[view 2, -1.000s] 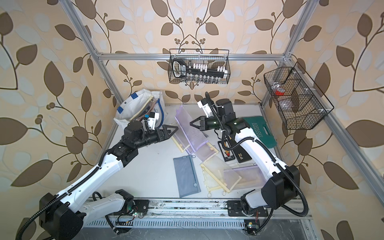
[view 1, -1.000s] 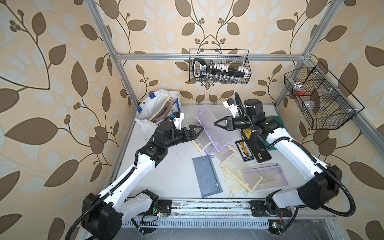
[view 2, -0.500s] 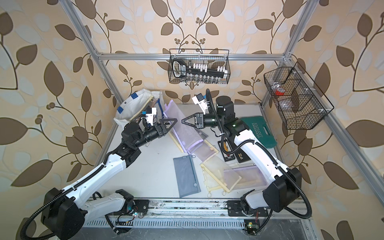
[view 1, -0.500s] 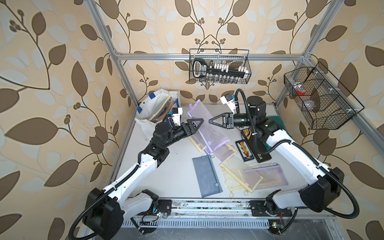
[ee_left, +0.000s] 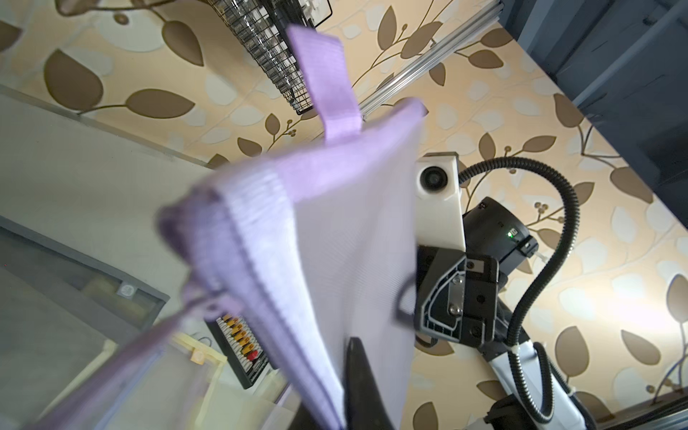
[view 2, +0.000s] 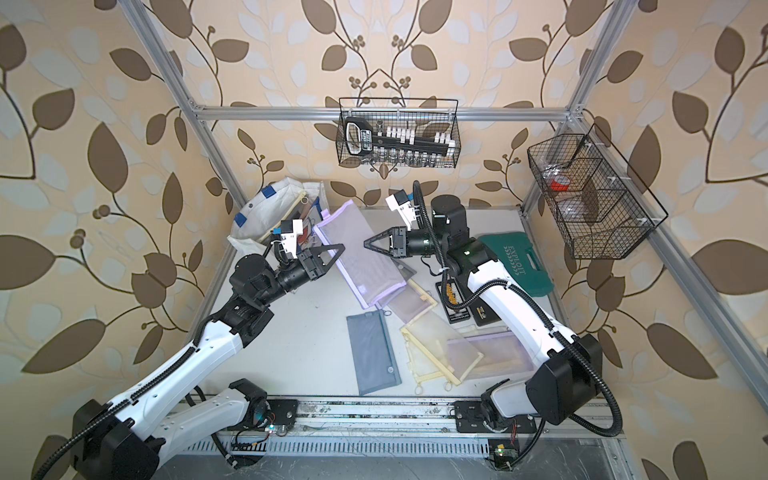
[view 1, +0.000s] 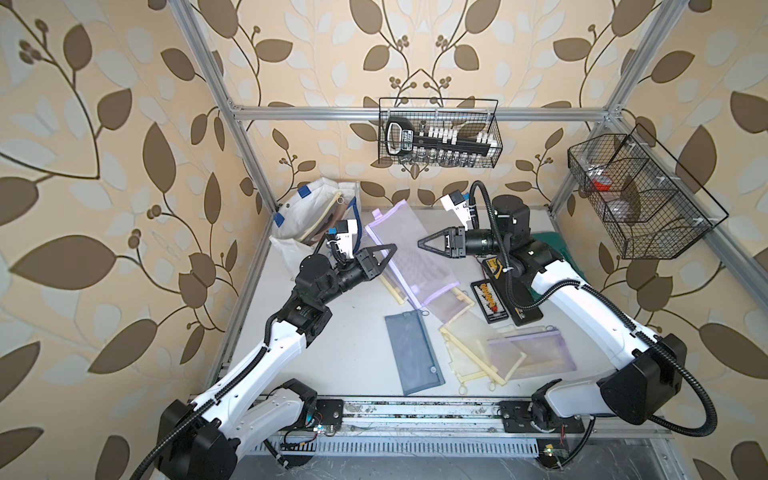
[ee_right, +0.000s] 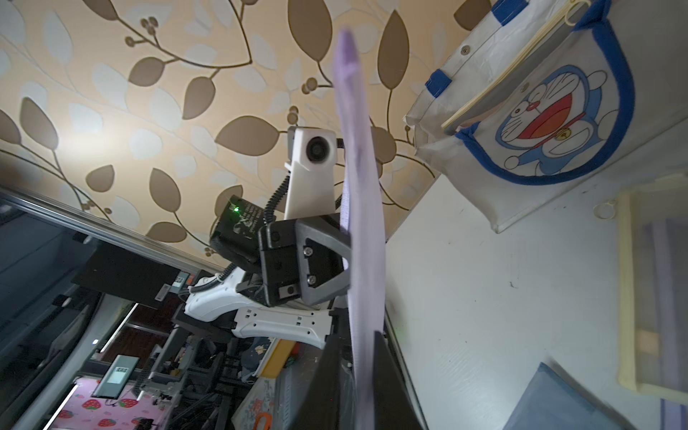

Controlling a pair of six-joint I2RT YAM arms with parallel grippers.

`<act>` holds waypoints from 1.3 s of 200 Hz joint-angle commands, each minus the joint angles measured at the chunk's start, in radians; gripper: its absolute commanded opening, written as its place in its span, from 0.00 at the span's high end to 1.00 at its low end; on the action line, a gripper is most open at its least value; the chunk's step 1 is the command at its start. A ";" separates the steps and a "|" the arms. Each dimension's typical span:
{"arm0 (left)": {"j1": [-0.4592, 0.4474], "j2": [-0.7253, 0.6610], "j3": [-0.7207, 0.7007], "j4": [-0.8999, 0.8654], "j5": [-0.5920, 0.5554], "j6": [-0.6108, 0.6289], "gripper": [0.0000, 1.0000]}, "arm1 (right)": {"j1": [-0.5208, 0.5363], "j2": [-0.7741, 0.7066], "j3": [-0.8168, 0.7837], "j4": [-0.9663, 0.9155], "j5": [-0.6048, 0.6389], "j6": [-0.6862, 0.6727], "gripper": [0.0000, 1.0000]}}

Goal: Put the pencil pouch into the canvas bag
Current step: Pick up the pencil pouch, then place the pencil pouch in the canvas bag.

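Now that our left claw (view 1: 390,250) has shut on the pencil pouch (view 1: 411,245) — aloft near the canvas bag (view 1: 305,208) — our right claw (view 1: 422,242) loosens, whether it still grips we cannot tell; bagging falls to the left.

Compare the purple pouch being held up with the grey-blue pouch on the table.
The purple pouch is see-through mesh; the grey-blue pouch looks opaque. The purple pouch is lifted and tilted, pinched by the left gripper; the grey-blue pouch lies flat on the table, untouched. Both are flat rectangular zip pouches.
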 commanded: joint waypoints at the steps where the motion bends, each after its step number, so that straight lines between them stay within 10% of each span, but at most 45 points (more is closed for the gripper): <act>1: 0.001 -0.055 0.136 -0.317 -0.087 0.227 1.00 | -0.020 0.020 0.051 -0.131 0.056 -0.087 0.61; 30: 0.050 -0.001 0.391 -0.780 -0.213 0.489 1.00 | -0.056 0.051 0.160 -0.343 0.144 -0.231 0.24; 69: 0.085 0.159 0.721 -1.054 -0.438 0.752 1.00 | -0.061 0.095 0.242 -0.506 0.254 -0.336 0.01; 171: 0.184 0.711 1.288 -1.092 -1.118 1.419 1.00 | -0.037 0.081 0.217 -0.546 0.330 -0.361 0.00; 260: 0.284 0.864 1.104 -1.026 -0.999 1.387 1.00 | -0.038 0.126 0.224 -0.533 0.321 -0.358 0.00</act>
